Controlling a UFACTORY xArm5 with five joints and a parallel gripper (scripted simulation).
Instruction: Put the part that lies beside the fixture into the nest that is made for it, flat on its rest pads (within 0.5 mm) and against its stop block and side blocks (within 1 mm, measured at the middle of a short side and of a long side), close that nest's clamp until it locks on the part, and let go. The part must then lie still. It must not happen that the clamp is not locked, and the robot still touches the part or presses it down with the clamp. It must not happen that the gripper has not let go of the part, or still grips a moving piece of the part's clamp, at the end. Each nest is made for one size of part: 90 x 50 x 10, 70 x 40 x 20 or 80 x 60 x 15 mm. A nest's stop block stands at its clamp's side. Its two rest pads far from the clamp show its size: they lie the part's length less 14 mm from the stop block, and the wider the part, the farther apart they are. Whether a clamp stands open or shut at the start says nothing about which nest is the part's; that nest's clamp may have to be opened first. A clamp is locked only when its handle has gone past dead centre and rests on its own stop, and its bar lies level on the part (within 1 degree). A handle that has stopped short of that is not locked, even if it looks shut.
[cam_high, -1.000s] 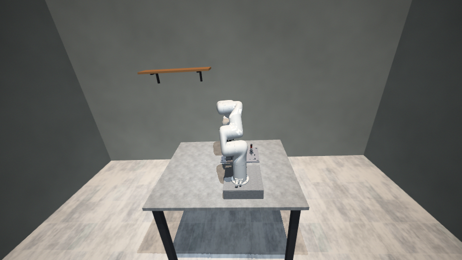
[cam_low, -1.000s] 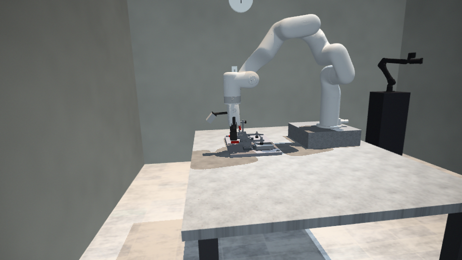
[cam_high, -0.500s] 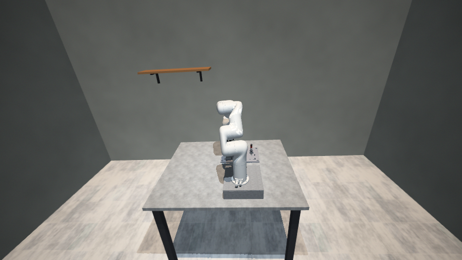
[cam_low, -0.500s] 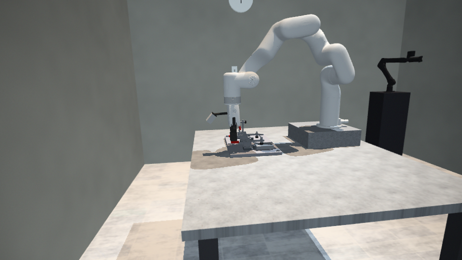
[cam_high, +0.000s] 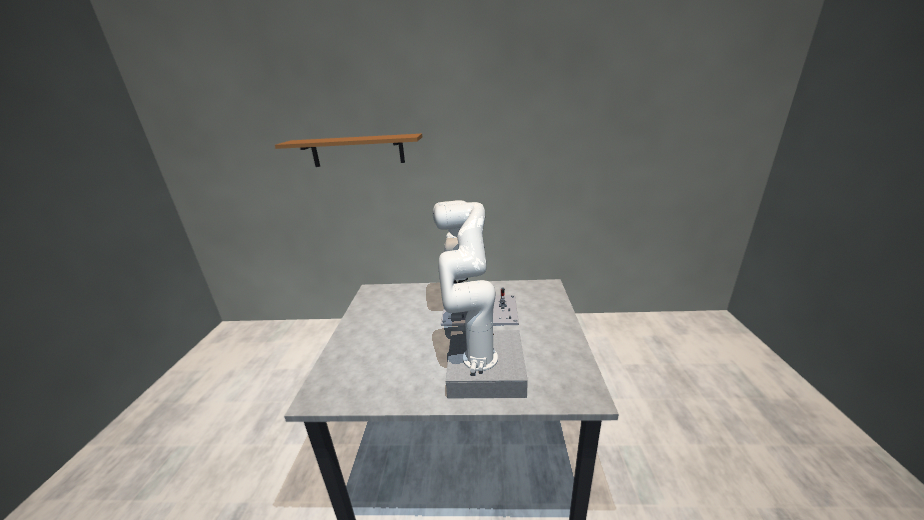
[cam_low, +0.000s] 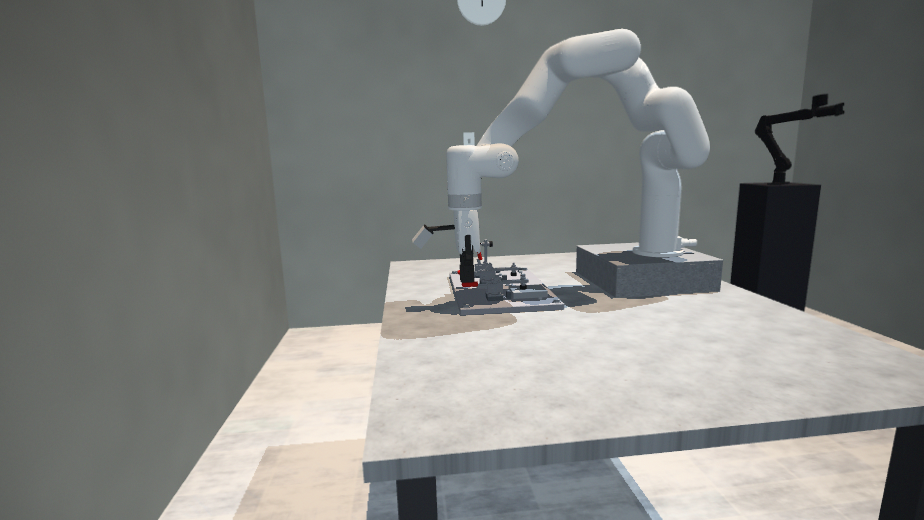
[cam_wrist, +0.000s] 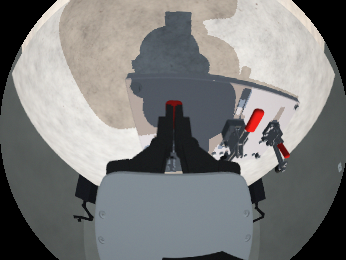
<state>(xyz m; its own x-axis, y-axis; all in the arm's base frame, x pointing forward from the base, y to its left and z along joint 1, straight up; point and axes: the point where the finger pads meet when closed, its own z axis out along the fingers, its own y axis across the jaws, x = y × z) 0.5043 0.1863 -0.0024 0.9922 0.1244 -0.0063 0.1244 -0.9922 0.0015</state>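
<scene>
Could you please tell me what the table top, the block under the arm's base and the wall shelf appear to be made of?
Table top: probably stone or concrete, matte, with mottled pale grey clouding. Base block: likely darker granite or concrete, speckled and dull. Wall shelf: seemingly wood, an even orange-brown board, on dark brackets that may be metal.

From where I stand, the table (cam_low: 646, 388) carries a block (cam_low: 646, 274) near its far right edge, and the arm (cam_low: 659, 194) rises from it. The fixture (cam_low: 510, 300) lies on the table left of the block, near the far left corner. The gripper (cam_low: 466, 274) hangs over the fixture's left end. Behind the table's right side stands a pedestal (cam_low: 772, 239).
</scene>
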